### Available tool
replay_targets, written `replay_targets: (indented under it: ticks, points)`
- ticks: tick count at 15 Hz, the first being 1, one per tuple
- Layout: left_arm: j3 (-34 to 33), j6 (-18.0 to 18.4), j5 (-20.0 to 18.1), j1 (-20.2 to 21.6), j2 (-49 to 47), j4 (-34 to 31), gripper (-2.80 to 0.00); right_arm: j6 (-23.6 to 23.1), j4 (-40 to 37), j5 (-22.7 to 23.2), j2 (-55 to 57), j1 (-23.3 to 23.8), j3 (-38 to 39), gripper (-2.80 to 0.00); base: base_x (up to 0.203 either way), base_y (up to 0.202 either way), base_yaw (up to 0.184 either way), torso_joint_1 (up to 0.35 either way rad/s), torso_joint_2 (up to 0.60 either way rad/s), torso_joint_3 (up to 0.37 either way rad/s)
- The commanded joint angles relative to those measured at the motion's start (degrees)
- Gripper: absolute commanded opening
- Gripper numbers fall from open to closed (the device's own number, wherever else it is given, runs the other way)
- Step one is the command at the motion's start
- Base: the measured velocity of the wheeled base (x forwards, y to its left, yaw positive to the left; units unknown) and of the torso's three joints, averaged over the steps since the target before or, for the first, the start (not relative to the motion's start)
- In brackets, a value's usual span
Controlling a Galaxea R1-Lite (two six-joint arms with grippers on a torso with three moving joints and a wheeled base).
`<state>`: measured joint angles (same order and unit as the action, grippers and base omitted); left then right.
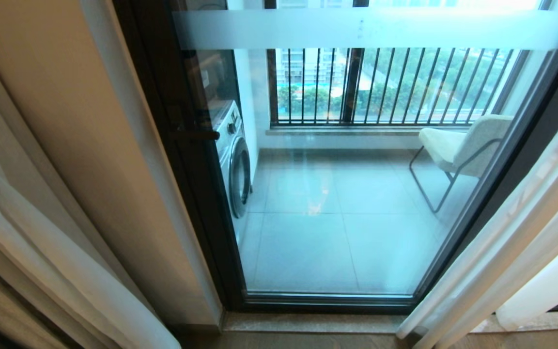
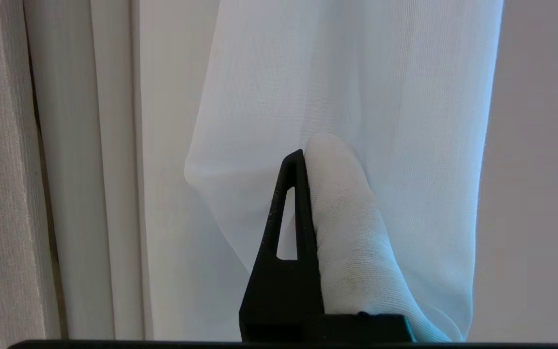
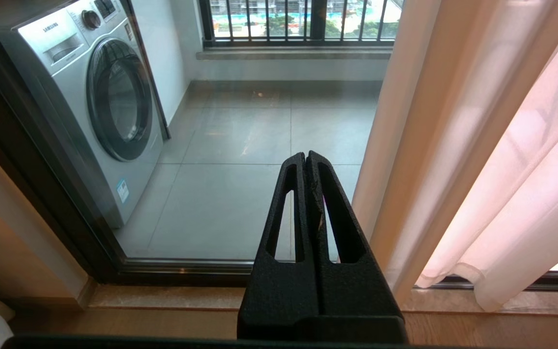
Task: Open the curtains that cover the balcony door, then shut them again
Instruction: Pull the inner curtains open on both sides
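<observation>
The balcony door (image 1: 337,194), glass in a black frame, stands uncovered in the head view. One sheer white curtain (image 1: 41,252) hangs bunched at the left and another (image 1: 516,242) at the right. Neither arm shows in the head view. In the left wrist view my left gripper (image 2: 305,151) is shut on a fold of the sheer curtain (image 2: 356,72). One black finger (image 2: 288,218) is bare and the other is wrapped in the fabric. My right gripper (image 3: 306,155) is shut and empty, low before the door glass (image 3: 240,145), just beside the right curtain (image 3: 526,194).
Tan drapes (image 1: 90,145) hang beside the left sheer panel. Behind the glass are a washing machine (image 1: 234,165), a pale chair (image 1: 463,145) and a black barred railing (image 1: 380,87). A dark handle (image 1: 196,134) sits on the door frame. A stone sill (image 3: 162,295) runs along the door's foot.
</observation>
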<state>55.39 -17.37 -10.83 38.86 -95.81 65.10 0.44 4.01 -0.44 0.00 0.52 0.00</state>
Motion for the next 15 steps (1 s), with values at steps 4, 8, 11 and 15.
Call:
replay_targets:
  ticks: [4, 8, 11, 15]
  points:
    - [0.1, -0.1, -0.2, 0.2, 0.2, 0.5, 0.0, 0.0, 0.0, 0.0, 0.0, 0.0, 0.0, -2.8, 0.0, 0.0, 0.0, 0.0, 0.0, 0.0]
    - [-0.2, 0.1, -0.3, 0.1, 0.9, 2.5, 0.0, 0.0, 0.0, 0.0, 0.0, 0.0, 0.0, -2.8, 0.0, 0.0, 0.0, 0.0, 0.0, 0.0]
    - [-1.2, 0.1, -0.5, 0.0, 2.7, 2.5, 0.0, 0.0, 0.0, 0.0, 0.0, 0.0, 0.0, -2.8, 0.0, 0.0, 0.0, 0.0, 0.0, 0.0]
    - [-6.6, 0.4, -0.9, -0.1, 6.7, 2.5, 0.0, 0.0, 0.0, 0.0, 0.0, 0.0, 0.0, -2.8, 0.0, 0.0, 0.0, 0.0, 0.0, 0.0]
